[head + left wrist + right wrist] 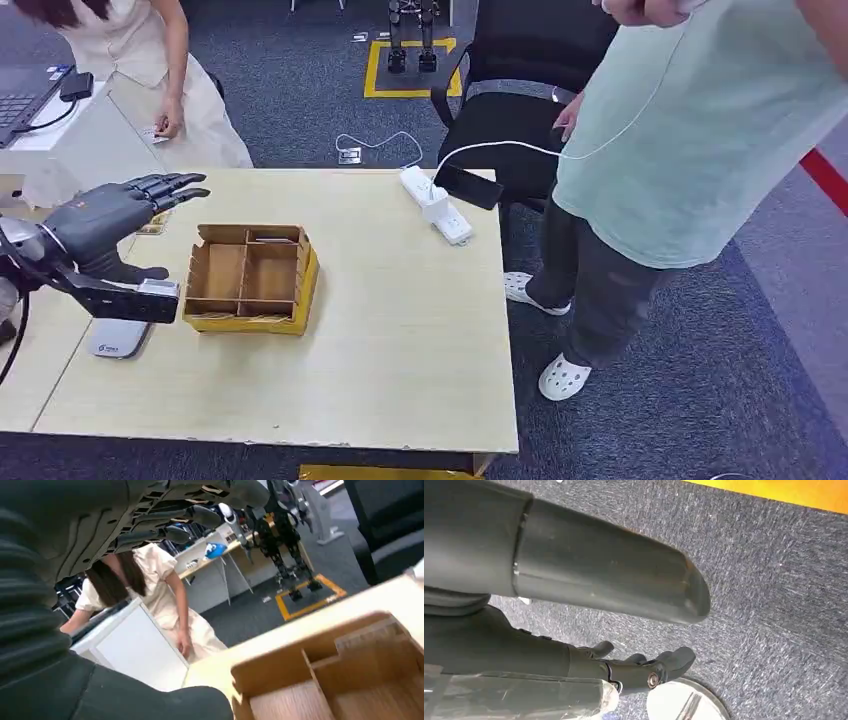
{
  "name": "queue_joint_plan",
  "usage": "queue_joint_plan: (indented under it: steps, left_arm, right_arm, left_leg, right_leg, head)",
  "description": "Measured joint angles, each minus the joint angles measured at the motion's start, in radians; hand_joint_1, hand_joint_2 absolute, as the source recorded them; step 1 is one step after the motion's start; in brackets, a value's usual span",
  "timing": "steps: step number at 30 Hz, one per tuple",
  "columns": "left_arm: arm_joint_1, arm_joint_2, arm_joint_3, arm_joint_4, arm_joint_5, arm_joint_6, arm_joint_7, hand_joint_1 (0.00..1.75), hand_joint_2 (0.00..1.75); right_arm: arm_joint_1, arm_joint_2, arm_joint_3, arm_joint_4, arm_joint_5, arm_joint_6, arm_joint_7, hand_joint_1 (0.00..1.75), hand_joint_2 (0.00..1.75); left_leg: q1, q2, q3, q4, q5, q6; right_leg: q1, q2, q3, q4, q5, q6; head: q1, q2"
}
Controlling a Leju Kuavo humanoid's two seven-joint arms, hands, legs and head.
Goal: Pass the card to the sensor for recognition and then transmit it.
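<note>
Down by the robot's side, over grey carpet, the right hand [574, 656] hangs slack, fingers loosely bent and grasping nothing. At the near left of the table [400, 350] a pale sensor [118, 338] lies flat. Just above it hovers the left hand [105, 225], released, with fingers stretched forward and the thumb apart from them (nothing lies between them). Beside the sensor, to the right, stands a yellow box [250, 320] with wooden dividers. A pale flat sliver in its rear right compartment looks like the card [270, 238], though it is too small to be sure. Farther back, at the table's far edge, a white power strip [440, 212] lies with a dark phone [467, 186] plugged in beside it. A person in a green shirt [680, 150] stands just past the right edge, next to a black chair [520, 90]. At the far left another person in white [150, 50] bends over a white desk.
</note>
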Motion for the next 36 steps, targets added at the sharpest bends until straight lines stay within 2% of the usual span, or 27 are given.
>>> queue_joint_plan:
  steps: [3, 5, 14, 24, 26, 32, 36]
  left_arm:
    - [0.009, 0.013, -0.019, -0.008, -0.015, 0.002, 0.002, 0.0, 1.75]
    - [0.017, 0.01, -0.038, -0.008, -0.076, 0.021, 0.017, 0.0, 1.75]
    - [0.092, -0.024, -0.094, 0.025, -0.249, 0.168, 0.068, 0.0, 1.75]
    - [0.112, -0.054, -0.11, 0.045, -0.292, 0.189, 0.087, 0.0, 1.75]
    - [0.127, -0.068, -0.109, 0.059, -0.334, 0.223, 0.111, 0.0, 1.75]
    - [0.222, -0.126, -0.084, 0.107, -0.407, 0.292, 0.12, 0.0, 1.75]
    - [0.283, -0.164, -0.04, 0.129, -0.456, 0.302, 0.13, 0.0, 1.75]
  right_arm:
    - [0.0, 0.0, 0.0, 0.0, -0.002, 0.0, 0.0, 0.0, 0.0]
    - [0.0, 0.0, 0.0, 0.0, -0.004, 0.0, 0.0, 0.0, 0.0]
    - [0.0, 0.0, 0.0, 0.0, -0.011, -0.002, 0.0, 0.0, 0.0]
    - [0.002, 0.0, 0.0, 0.0, -0.015, -0.002, -0.001, 0.0, 0.0]
    - [0.002, 0.0, 0.0, 0.0, -0.017, -0.004, -0.003, 0.0, 0.0]
    - [0.004, 0.0, 0.0, 0.0, -0.019, -0.012, -0.003, 0.0, 0.0]
    - [0.005, 0.0, 0.0, 0.0, -0.021, -0.013, -0.011, 0.0, 0.0]
  left_leg:
    - [0.0, -0.001, 0.0, 0.0, 0.0, 0.0]
    - [0.0, -0.001, 0.0, 0.0, 0.0, 0.0]
    - [0.0, -0.001, 0.0, 0.0, 0.0, 0.0]
    - [0.0, 0.0, 0.0, 0.0, 0.0, 0.0]
    - [0.0, 0.0, 0.0, 0.0, 0.0, 0.0]
    - [0.0, 0.0, 0.0, 0.0, 0.0, 0.0]
    - [0.0, 0.0, 0.0, 0.0, 0.0, 0.0]
  right_leg:
    - [0.0, 0.0, 0.0, 0.0, 0.0, 0.0]
    - [0.0, 0.0, 0.0, 0.0, 0.0, 0.0]
    - [0.0, -0.001, 0.0, 0.0, 0.0, 0.0]
    - [0.0, 0.0, 0.0, 0.0, 0.0, 0.0]
    - [0.0, -0.001, 0.0, 0.0, 0.0, 0.0]
    - [0.0, 0.0, 0.0, 0.0, 0.0, 0.0]
    - [0.0, 0.0, 0.0, 0.0, 0.0, 0.0]
  head:
    - [0.0, 0.0]
    - [0.0, 0.0]
    - [0.001, 0.0]
    - [0.0, 0.0]
    - [0.001, 0.0]
    - [0.0, 0.0]
    - [0.002, 0.0]
